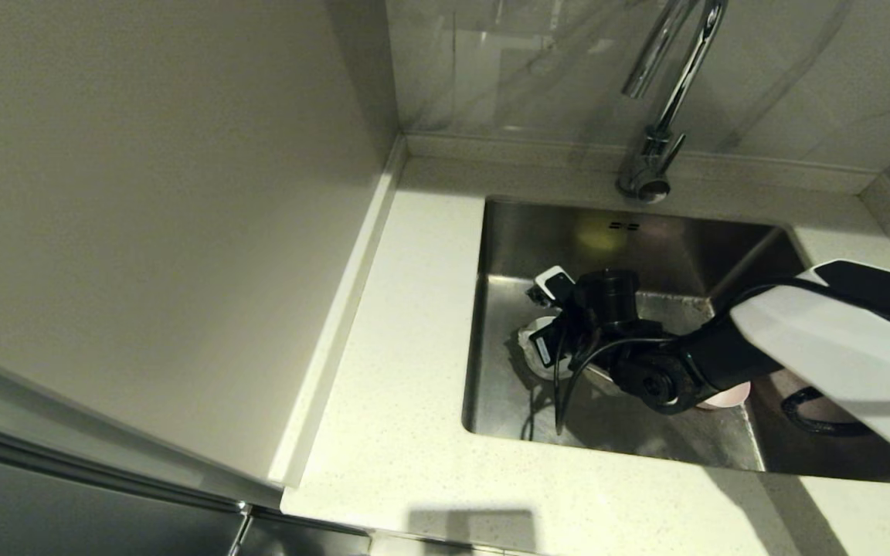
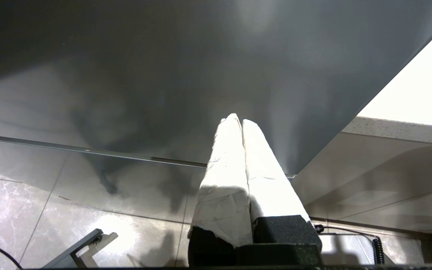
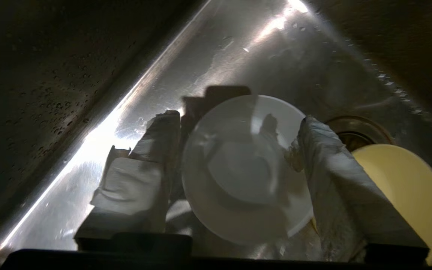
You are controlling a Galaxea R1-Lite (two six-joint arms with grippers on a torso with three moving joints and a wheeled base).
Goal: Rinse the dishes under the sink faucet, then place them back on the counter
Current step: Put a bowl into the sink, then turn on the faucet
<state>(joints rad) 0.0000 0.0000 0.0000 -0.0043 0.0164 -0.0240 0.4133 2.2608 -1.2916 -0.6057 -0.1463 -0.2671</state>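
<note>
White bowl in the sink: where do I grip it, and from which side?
Grip the white bowl by its rim, coming down at a slant from above. It sits upright on the sink floor, and the right end effector already hangs open with one finger on each side. The yellow-green bowl crowds one side.

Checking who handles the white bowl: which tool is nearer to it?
Right. The right tool hangs open astride the white bowl in the sink; the left tool is parked shut, away below the counter.
</note>
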